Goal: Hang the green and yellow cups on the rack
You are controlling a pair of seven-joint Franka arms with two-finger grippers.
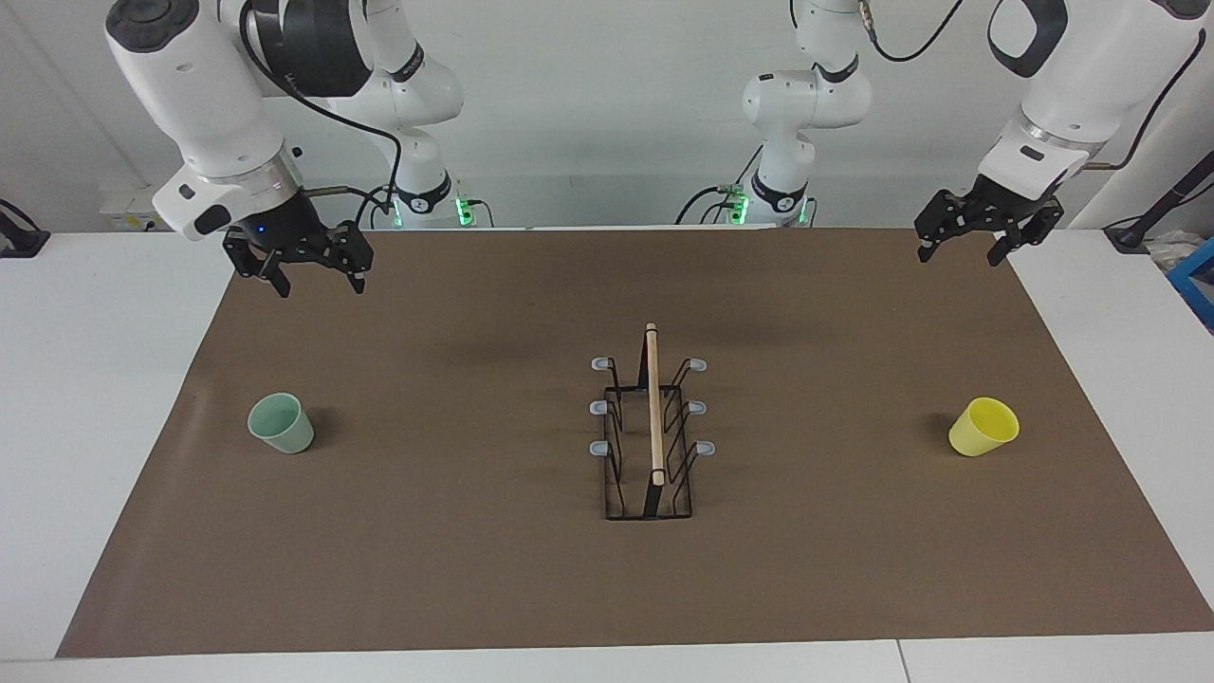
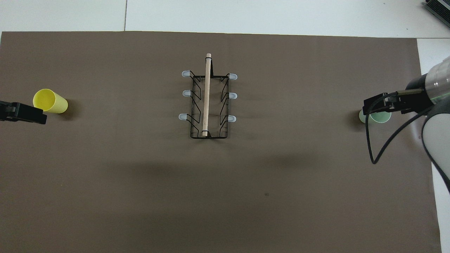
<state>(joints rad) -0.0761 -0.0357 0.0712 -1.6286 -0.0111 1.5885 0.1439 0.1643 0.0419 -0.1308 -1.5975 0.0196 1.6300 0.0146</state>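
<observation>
- Cups come first: the green cup (image 1: pixel 281 423) sits on the brown mat (image 1: pixel 474 569) near the right arm's end of the table (image 1: pixel 95 427), and the yellow cup (image 1: pixel 984 426) sits near the left arm's end.
- Both cups stand upright, with their open mouths showing.
- Between them, in the middle of the mat, stands the rack (image 1: pixel 651 436). It is black wire with a wooden rod (image 1: pixel 653 403) along its top.
- Six grey prongs (image 1: pixel 600 363) stick out from the rack, three on each side. None has a cup on it.
- High over the mat at its own end hangs the right gripper (image 1: pixel 317 268). Its fingers are open and hold nothing.
- Over the mat's other end hangs the left gripper (image 1: pixel 965 245). Its fingers are open too, and empty.
- From above, each gripper looks close to a cup, but the facing view shows both are up in the air and well apart from the cups.
- I think the job has not started yet. No cup is picked up, so the first step is reaching for one.
- Next, I guess an arm must come down to its own cup, put one finger inside the mouth and one outside, and close gently.
- After that, the cup has to be turned mouth down and slipped over a prong.
</observation>
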